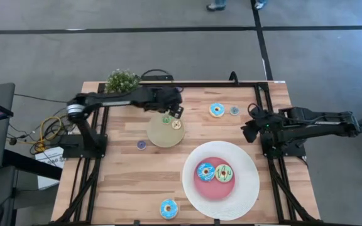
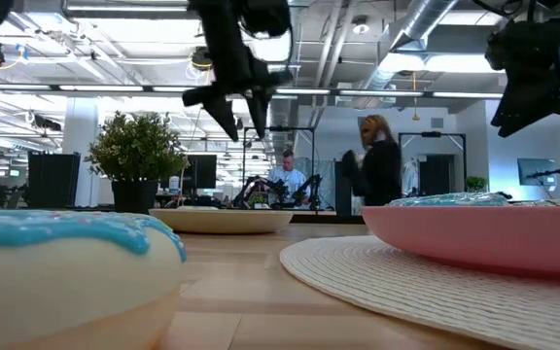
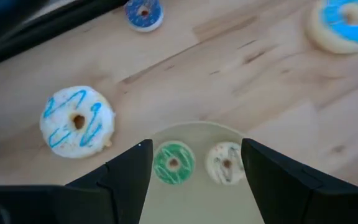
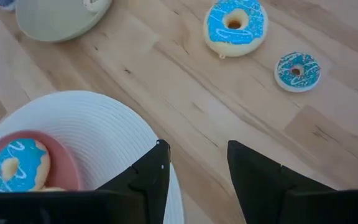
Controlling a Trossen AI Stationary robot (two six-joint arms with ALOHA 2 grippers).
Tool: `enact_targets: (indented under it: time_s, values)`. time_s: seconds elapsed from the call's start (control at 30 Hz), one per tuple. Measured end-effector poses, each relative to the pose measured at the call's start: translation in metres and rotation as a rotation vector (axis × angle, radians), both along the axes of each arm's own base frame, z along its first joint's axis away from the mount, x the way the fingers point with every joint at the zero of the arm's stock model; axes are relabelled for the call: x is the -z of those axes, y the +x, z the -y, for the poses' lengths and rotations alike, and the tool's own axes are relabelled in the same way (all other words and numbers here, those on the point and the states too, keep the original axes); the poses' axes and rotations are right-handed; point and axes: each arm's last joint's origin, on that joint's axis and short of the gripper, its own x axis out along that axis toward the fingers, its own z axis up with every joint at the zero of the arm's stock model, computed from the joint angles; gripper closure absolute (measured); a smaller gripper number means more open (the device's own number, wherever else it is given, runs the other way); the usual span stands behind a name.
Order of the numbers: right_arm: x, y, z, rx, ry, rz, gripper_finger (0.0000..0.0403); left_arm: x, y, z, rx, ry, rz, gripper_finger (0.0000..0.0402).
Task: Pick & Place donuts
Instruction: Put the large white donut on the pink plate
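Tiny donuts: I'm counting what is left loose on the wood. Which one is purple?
The tiny purple ring donut, lying alone on the bare wooden table beside the small tan round plate; the other loose tiny ones are blue.

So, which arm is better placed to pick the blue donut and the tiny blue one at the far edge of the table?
Probably the right. Its open gripper faces the blue donut and the tiny blue one across bare wood. The left gripper hangs over the tan plate.
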Motion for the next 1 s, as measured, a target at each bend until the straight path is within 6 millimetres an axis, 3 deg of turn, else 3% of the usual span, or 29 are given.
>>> enact_targets:
  time_s: [0.23,0.57,1.0]
  values:
    - [0.000,0.000,0.000,0.004,-0.014,-0.006,0.0254,0.021,0.014,-0.038,-0.068,-0.068,-0.129,0.0161]
    - [0.000,0.000,0.003,0.055,-0.075,-0.003,0.0255,0.059,0.000,-0.085,-0.150,-0.195,-0.260,0.0162]
    - [-0.002,0.002,0.004,0.081,-0.107,0.025,0.0259,0.078,-0.020,-0.113,-0.251,-0.263,-0.316,0.0162]
